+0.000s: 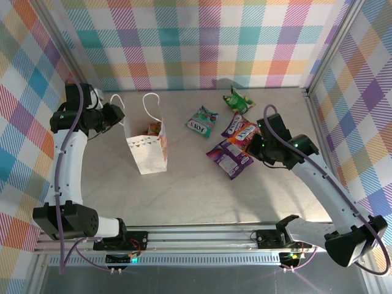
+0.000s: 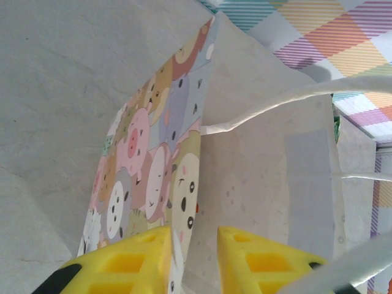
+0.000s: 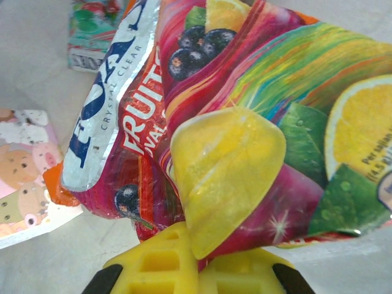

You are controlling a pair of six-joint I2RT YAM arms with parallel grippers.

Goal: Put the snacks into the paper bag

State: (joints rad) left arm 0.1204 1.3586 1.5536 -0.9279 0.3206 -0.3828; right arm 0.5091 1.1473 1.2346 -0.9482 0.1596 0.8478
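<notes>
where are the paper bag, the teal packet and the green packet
paper bag (image 1: 147,156), top external view, printed front panel
teal packet (image 1: 201,121), top external view, its middle
green packet (image 1: 237,100), top external view, its middle

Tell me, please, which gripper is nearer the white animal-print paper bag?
Left. The left gripper straddles a wall of the white animal-print paper bag, jaws apart; the right gripper is off to its right, shut on a fruit-printed foil snack packet.

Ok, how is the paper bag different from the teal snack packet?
The paper bag stands upright; the teal packet lies flat. The paper bag is white with cord handles; the teal packet has none. The paper bag is bigger than the teal packet. Both sit on the table.
</notes>
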